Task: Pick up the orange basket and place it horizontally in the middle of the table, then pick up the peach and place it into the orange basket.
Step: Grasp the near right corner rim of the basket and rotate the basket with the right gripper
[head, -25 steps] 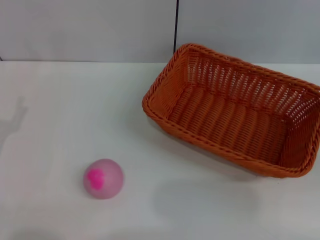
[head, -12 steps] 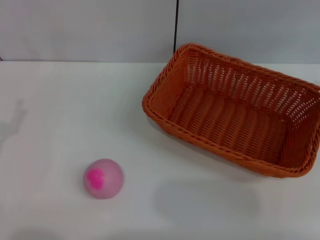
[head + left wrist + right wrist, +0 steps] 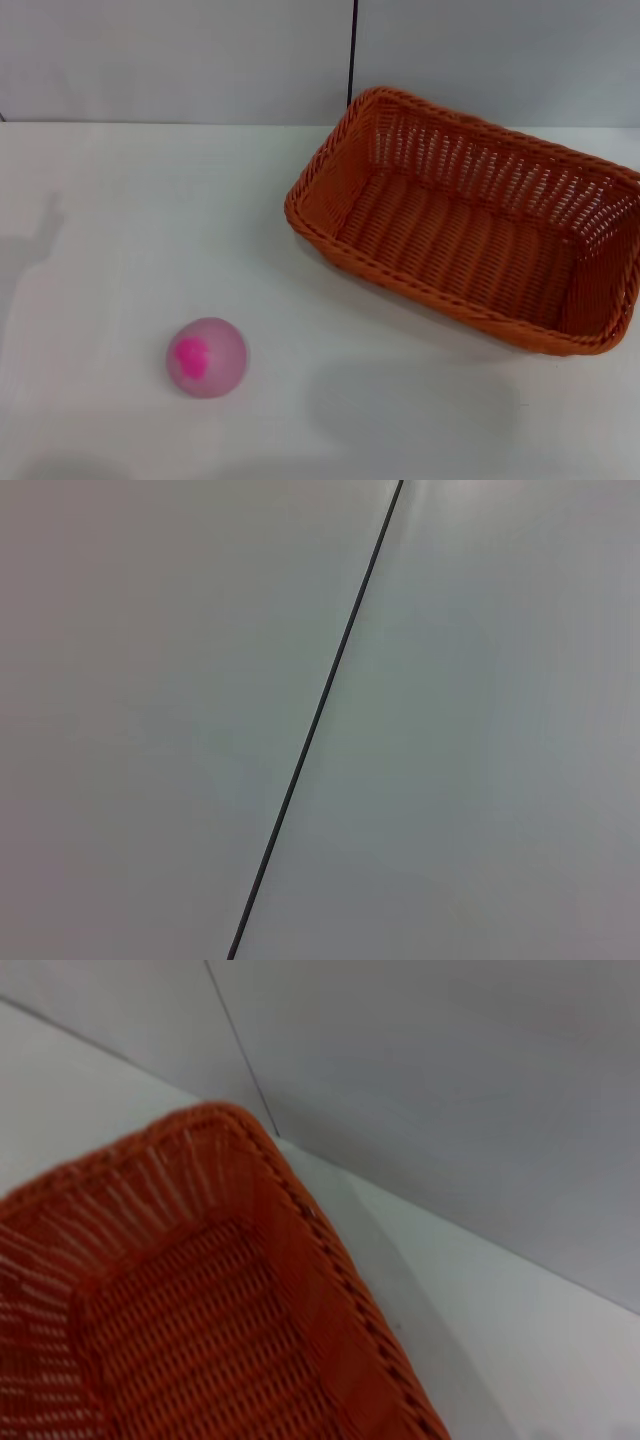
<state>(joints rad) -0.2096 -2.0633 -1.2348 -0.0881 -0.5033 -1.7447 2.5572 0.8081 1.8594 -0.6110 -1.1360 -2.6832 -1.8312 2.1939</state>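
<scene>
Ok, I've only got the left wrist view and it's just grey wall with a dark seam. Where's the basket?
Observer: The orange basket sits at the far right of the table, turned at an angle, in the head view.
Operator: Anything in it yet?
Observer: No, it is empty. The peach lies on the table near the front, to the left of the basket and apart from it.
Operator: Is either gripper near them?
Observer: Neither gripper shows in any view. The right wrist view looks down on one corner of the basket's rim, so that arm is near the basket.
</scene>
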